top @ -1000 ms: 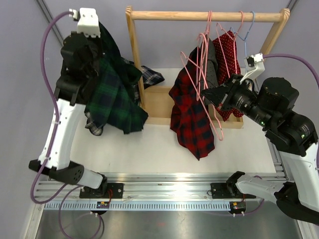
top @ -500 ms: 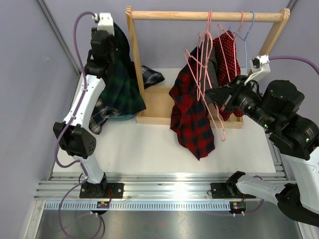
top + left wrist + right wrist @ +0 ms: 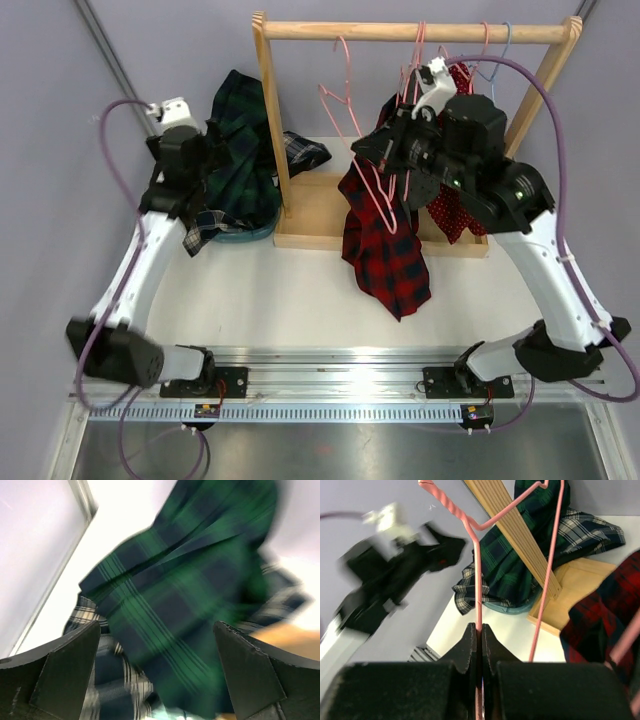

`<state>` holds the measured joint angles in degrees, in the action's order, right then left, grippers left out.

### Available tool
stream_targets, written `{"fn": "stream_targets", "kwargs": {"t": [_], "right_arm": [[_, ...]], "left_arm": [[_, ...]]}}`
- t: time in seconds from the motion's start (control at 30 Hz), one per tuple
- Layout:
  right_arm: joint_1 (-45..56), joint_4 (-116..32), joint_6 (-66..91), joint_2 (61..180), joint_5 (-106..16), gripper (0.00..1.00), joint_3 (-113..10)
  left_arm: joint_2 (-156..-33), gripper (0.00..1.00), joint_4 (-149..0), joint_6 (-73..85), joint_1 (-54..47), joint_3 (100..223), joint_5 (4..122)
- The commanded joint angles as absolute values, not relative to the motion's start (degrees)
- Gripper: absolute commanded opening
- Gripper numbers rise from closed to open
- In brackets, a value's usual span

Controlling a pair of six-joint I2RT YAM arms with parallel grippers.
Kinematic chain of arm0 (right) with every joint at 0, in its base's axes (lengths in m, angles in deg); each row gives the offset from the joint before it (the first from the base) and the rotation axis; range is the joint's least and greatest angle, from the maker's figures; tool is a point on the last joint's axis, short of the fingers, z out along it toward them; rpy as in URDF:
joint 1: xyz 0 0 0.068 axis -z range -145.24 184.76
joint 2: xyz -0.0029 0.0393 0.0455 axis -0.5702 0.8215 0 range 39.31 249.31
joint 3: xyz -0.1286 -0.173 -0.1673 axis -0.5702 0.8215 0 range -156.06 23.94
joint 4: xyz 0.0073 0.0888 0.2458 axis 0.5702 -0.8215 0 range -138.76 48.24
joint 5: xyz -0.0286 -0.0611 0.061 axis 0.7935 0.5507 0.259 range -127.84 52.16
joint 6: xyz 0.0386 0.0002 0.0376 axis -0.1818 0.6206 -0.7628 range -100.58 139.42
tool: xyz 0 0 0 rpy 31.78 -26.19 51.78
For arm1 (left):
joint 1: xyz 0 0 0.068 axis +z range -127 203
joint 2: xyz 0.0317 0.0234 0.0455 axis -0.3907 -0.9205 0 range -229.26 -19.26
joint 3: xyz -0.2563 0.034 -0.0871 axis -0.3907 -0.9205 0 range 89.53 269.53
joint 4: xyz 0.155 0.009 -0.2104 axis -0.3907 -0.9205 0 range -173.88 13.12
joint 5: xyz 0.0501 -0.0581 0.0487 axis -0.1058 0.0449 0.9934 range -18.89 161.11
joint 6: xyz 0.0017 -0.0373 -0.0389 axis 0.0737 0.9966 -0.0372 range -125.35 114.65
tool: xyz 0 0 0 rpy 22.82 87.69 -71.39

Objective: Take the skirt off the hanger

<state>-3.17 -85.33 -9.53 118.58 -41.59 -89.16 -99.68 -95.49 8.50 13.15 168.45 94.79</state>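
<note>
Right hand [image 3: 479, 630]: pressed together on the wire of the pink hanger [image 3: 478, 580].
Red plaid skirt [image 3: 385, 250]: hung against that hanger, over the centre of the counter [image 3: 300, 300].
Left hand [image 3: 156, 625]: spread, faced by the green plaid skirt [image 3: 190, 580], which is heaped at 10 o'clock.

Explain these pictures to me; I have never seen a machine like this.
These are two robot arms bolted at the table's near edge. The overhead picture looks down from behind them: the left arm on the left, the right arm on the right. The other two pictures come from a camera on each wrist. On the table stands a wooden rack with hangers, a red plaid skirt hanging below it. A green plaid pile lies at its left. The left fingers are open, facing that green cloth, holding nothing. The right fingers are pinched shut on a pink hanger.
</note>
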Motion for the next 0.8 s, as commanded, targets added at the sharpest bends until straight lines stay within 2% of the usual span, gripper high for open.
{"fn": "stream_targets", "kwargs": {"t": [0.0,0.17,0.5,0.67,0.77], "right_arm": [[-3.6,-79.3,-9.9,123.1,-44.3,0.00,-98.4],[-3.6,-79.5,-8.6,132.8,-42.2,0.00,-107.4],[-3.5,-81.7,-8.9,147.1,-38.1,0.00,-122.0],[-3.5,-81.5,-10.4,148.2,-36.6,0.00,-119.5],[-3.6,-80.3,-11.3,145.7,-36.8,0.00,-112.7]], "left_arm": [[-83.4,0.99,-91.5,10.3,11.2,163.0,93.0],[-64.8,0.99,-96.5,12.2,8.3,153.6,87.8],[-44.9,0.99,-105.2,17.0,5.2,137.5,78.7],[-41.7,0.99,-109.0,14.9,5.1,136.6,80.6],[-41.7,0.99,-110.2,13.3,5.1,136.5,81.6]]}}
